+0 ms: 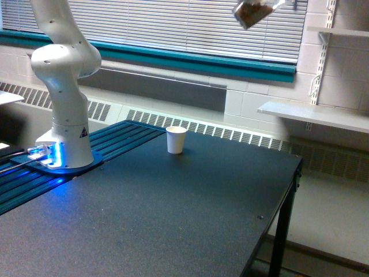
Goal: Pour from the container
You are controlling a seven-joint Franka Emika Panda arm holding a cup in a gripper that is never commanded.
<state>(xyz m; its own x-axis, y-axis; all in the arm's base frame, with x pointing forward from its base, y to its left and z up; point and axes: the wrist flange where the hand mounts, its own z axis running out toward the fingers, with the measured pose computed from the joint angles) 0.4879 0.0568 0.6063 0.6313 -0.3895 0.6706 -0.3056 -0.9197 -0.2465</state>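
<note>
Window blinds (190, 26) and radiator vents back a dark, matte, grainy desk (173, 219). Small clear cup w/ brown nut-like bits (252, 12) hangs tilted at top edge, well above and to exterior view's right of opaque white paper cup (176, 139), prob. carried over for pouring. Hand out of frame; grip can't be told.

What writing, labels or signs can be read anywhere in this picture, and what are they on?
No words or numbers can be read.
Robot arm base: a small dark triangular sticker, likely a warning sign; its symbol is too small to make out.
White paper cup: plain, no print.
Clear container of brown pieces at the top edge: no label visible.
Black table: no markings.
</note>
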